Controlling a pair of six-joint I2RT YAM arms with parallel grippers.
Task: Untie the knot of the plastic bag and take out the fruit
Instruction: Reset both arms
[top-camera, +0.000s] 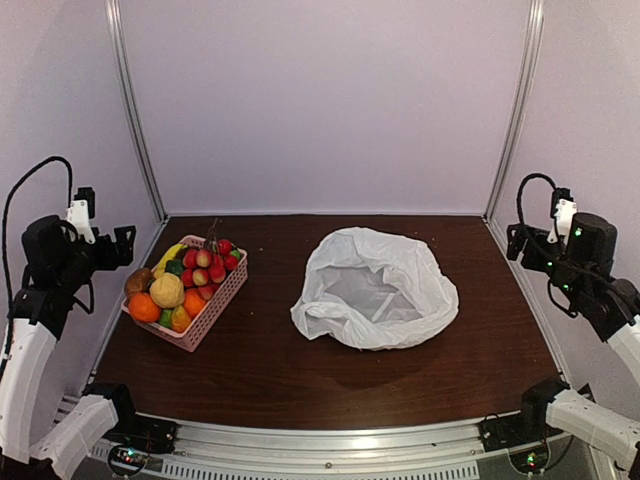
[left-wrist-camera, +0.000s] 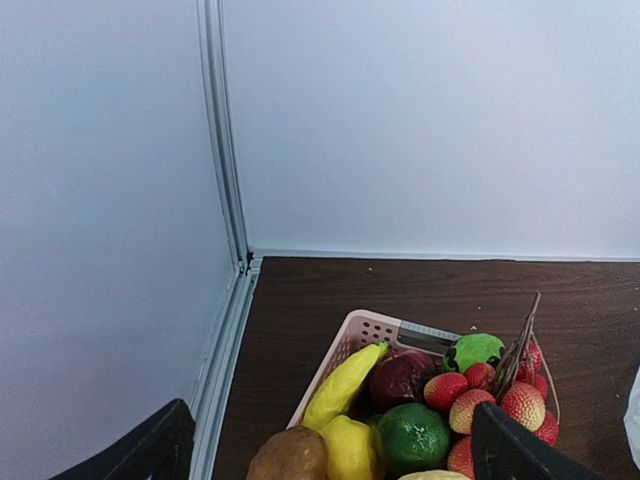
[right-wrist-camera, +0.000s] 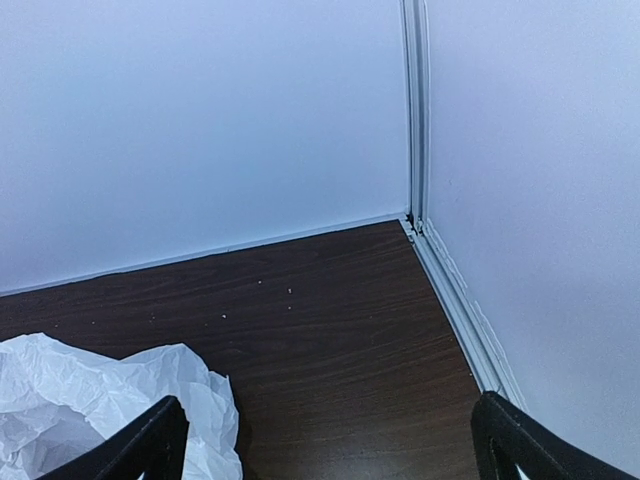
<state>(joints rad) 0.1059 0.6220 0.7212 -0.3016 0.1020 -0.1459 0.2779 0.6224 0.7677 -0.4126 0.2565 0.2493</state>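
The white plastic bag (top-camera: 376, 287) lies slack in the middle of the table with its mouth open and spread wide. No knot shows on it, and I see no fruit inside. Its crinkled edge shows at the lower left of the right wrist view (right-wrist-camera: 110, 400). The fruit (top-camera: 180, 280) lies heaped in a pink basket (top-camera: 222, 298) at the left; the left wrist view shows a banana (left-wrist-camera: 345, 385), a lime (left-wrist-camera: 413, 437) and red lychees (left-wrist-camera: 500, 400). My left gripper (top-camera: 118, 246) (left-wrist-camera: 335, 462) is open and empty, raised left of the basket. My right gripper (top-camera: 520, 243) (right-wrist-camera: 335, 452) is open and empty, raised right of the bag.
The dark wooden table (top-camera: 280, 370) is closed in by white walls with metal corner posts (top-camera: 135, 120) at the back left and back right (top-camera: 515, 110). A metal rail (top-camera: 330, 445) runs along the near edge.
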